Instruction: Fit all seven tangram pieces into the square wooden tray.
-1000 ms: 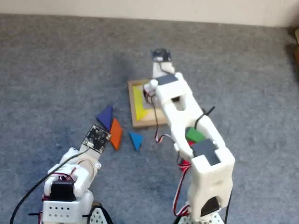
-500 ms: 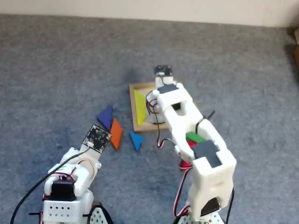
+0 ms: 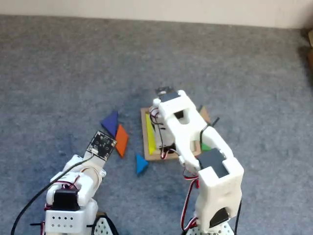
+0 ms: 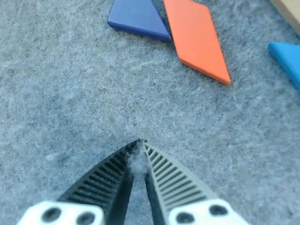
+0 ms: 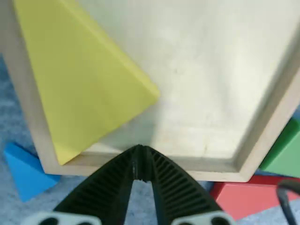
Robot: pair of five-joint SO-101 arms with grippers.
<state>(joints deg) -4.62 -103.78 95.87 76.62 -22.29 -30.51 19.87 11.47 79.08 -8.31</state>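
The square wooden tray (image 5: pixel 211 70) holds a yellow triangle (image 5: pixel 79 89) against one side. My right gripper (image 5: pixel 140 164) is shut, its tips down on the tray's near rim. In the high view the right arm covers most of the tray (image 3: pixel 146 128), with a strip of the yellow triangle (image 3: pixel 151 135) showing. A light blue triangle (image 3: pixel 141 164) lies just off the tray's corner. An orange parallelogram (image 4: pixel 197 40) and a dark blue triangle (image 4: pixel 136 16) lie ahead of my left gripper (image 4: pixel 139 146), which is shut with nothing in it, low over the carpet.
A green piece (image 5: pixel 283 150) and a red piece (image 5: pixel 253 197) lie outside the tray's rim, under the right arm. Grey carpet (image 3: pixel 58 73) covers the whole floor, with open room at the far left and far right. The left arm's base (image 3: pixel 66 200) sits at the near left.
The right arm has pulled back toward its base, and the tray came with it. The light blue triangle was shoved nearer too. The left arm has not moved.
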